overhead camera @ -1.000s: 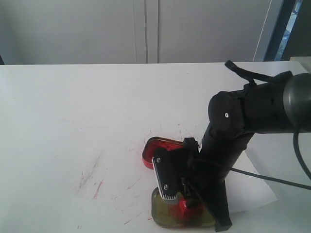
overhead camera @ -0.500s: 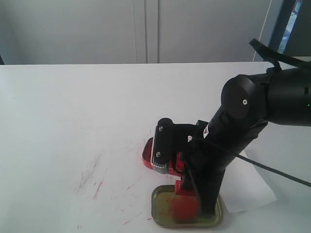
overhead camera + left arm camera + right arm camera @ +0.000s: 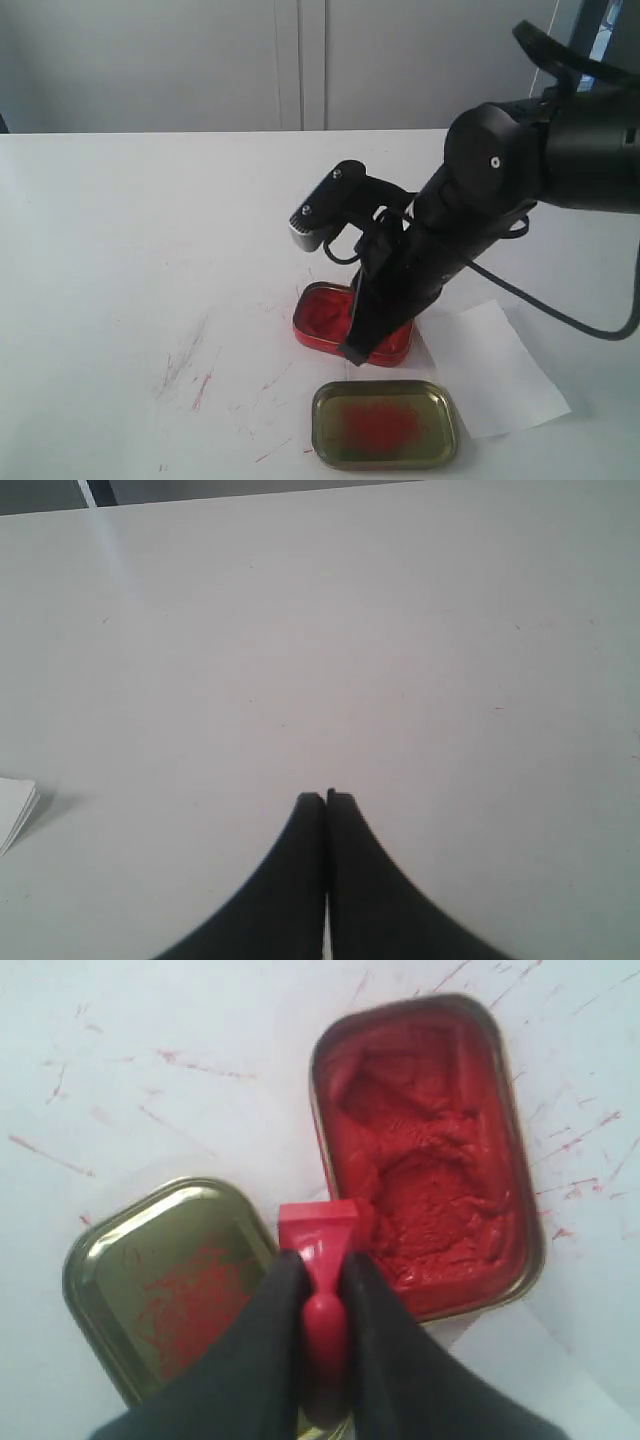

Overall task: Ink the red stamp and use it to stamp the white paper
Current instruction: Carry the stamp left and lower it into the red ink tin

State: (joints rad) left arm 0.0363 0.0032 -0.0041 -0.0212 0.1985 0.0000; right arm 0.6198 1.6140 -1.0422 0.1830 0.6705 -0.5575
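No writing, label, brand, number or sign can be read in any view. The red marks on the table [image 3: 120, 230] and inside the lid [image 3: 335, 405] are scratches and smears, not letters. The paper [image 3: 500, 370] is plain white where it shows.

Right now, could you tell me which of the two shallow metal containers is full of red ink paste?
The red-walled tin, the farther one in the exterior view, is packed with paste; the gold-olive lid nearer the camera carries only a faint red smear.
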